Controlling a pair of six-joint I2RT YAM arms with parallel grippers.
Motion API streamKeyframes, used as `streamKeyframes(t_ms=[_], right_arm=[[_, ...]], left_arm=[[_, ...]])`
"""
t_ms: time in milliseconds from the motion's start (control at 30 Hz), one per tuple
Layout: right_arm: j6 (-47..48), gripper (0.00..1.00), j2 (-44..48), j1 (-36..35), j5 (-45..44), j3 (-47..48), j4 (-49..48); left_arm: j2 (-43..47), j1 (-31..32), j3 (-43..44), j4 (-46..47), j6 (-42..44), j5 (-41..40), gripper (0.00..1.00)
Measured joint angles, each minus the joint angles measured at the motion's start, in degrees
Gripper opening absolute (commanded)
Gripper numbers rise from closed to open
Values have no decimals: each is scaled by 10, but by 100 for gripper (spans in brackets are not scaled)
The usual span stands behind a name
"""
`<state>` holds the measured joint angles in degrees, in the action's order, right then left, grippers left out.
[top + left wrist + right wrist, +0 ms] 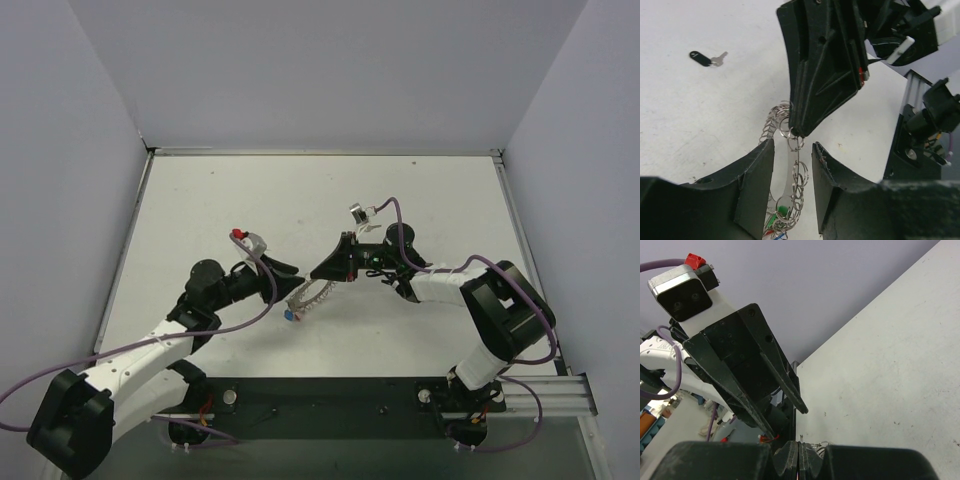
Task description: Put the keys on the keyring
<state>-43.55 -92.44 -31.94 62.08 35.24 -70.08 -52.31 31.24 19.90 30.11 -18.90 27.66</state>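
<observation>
The keyring (309, 295) is a jagged silvery coil hanging edge-on. My right gripper (316, 274) is shut on its upper rim; it shows from above in the left wrist view (799, 131). My left gripper (793, 145) is open, its fingers on either side of the hanging keyring (799, 176) without touching it. Green, red and blue keys (780, 215) hang at the ring's bottom; a blue head (290, 315) shows in the top view. A black key (702, 58) lies loose on the table. In the right wrist view the jaws (800, 449) are pressed together, with only a sliver of ring (816, 444) showing.
The white table (220, 200) has grey walls on three sides. The arm bases and a black rail (330, 395) run along the near edge. The left gripper (785, 407) fills the left half of the right wrist view, close to the right jaws.
</observation>
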Motion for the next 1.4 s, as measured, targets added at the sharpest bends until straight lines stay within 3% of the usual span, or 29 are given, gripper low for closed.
streamKeyframes(t_ms=[367, 967, 1100, 1300, 1400], right_arm=[[-1, 0, 0, 0, 10, 0, 0], [31, 0, 25, 0, 30, 1, 9], [116, 0, 72, -5, 28, 20, 119], [337, 0, 113, -44, -22, 112, 442], [416, 0, 113, -63, -51, 144, 552]], left_arm=[[-66, -6, -2, 85, -33, 118, 46], [-48, -10, -2, 69, -28, 100, 45], [-35, -10, -1, 47, -20, 78, 45], [-19, -11, 4, 19, -13, 53, 45], [-10, -13, 7, 14, -10, 47, 45]])
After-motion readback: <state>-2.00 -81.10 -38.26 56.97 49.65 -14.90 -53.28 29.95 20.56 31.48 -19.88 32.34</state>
